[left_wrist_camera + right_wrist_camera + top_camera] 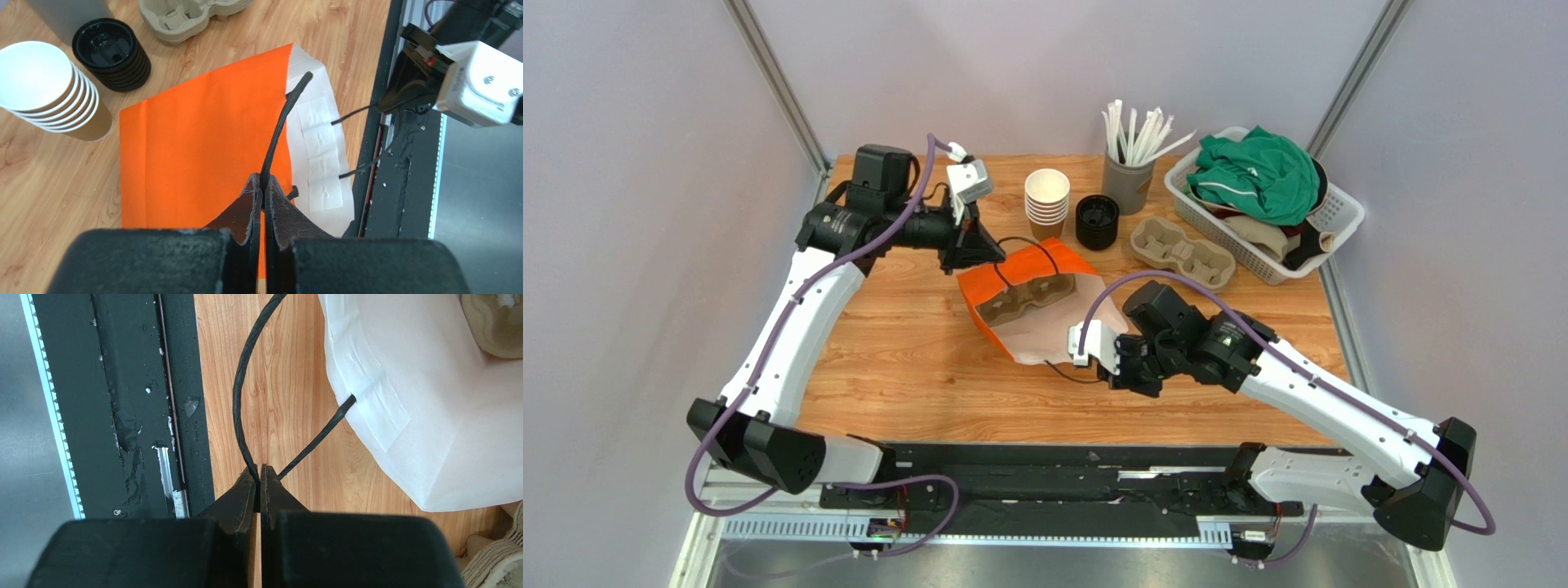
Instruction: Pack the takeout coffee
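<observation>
Takeout coffee: no single lidded cup can be picked out in any view. It may sit in the bag, hidden by the bag's wall, or lie out of sight; cannot tell.

Handling, judged: a paper cup with a press-on lid is light if empty and top-heavy if filled. The wall is soft and dents under a hard pinch, and the lid can pop. Best taken around the upper body just under the lid, kept upright, squeezed gently.

Orange bag [1038, 263]: lying on its side mid-table, mouth toward the near right, white lining showing. A tan pulp cup tray [1020, 300] is inside, two wells visible. Thin paper, limp, and it collapses unless the mouth is held apart.

Left gripper [263, 184]: fingers pinched tight on the far black cord handle [279, 131].
Right gripper [259, 471]: fingers pinched tight on the near cord loop [242, 386], low over the table's near edge. The two pull the mouth apart.

Behind the bag:
- stack of lidless cups [1047, 199]
- stack of black lids [1096, 221]
- spare pulp trays [1185, 249]
- grey pot of straws [1127, 178]
- white basket [1339, 227] of clothes at the far right

Risk: both grippers are occupied, so nothing is free to carry a cup.
</observation>
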You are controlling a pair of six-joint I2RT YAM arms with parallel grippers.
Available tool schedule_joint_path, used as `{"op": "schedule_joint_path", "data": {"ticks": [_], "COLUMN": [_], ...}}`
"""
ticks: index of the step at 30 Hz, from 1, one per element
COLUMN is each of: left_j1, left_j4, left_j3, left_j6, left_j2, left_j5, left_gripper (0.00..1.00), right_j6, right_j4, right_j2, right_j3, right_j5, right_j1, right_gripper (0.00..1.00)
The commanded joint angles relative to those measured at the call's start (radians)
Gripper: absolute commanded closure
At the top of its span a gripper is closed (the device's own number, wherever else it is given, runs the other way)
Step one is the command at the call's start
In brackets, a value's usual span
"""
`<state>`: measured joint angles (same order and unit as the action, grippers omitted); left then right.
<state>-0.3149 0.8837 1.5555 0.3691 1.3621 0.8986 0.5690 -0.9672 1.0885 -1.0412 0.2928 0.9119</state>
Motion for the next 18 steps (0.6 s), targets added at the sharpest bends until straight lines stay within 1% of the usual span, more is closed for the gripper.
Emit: {"op": "schedule_joint_path", "data": {"ticks": [1, 8, 13, 18], "left_j1": [-0.015, -0.073, -0.101, -0.101], "left_j4": [0.066, 0.17, 0.19, 0.23], "left_j3": [-0.011, -0.02, -0.052, -0.037], "left_j6": [0.139, 0.226, 0.241, 0.271], "left_j2": [-0.061, -0.049, -0.031, 0.0], "left_j5": [0.06, 0.086, 0.074, 0.085], "left_gripper": [0.97, 0.95, 0.94, 0.95], "right_j6": [0.005, -0.014, -0.017, -0.015], "right_j4": [0.035, 0.024, 0.044, 0.041], "right_j2": [-0.027, -0.013, 0.008, 0.002], "right_j3": [-0.003, -0.042, 0.001, -0.003], "right_j5": [-0.007, 0.049, 0.014, 0.009], "right_j1": [0.008, 0.01, 0.025, 0.03], "right_gripper": [0.97, 0.96, 0.96, 0.97]}}
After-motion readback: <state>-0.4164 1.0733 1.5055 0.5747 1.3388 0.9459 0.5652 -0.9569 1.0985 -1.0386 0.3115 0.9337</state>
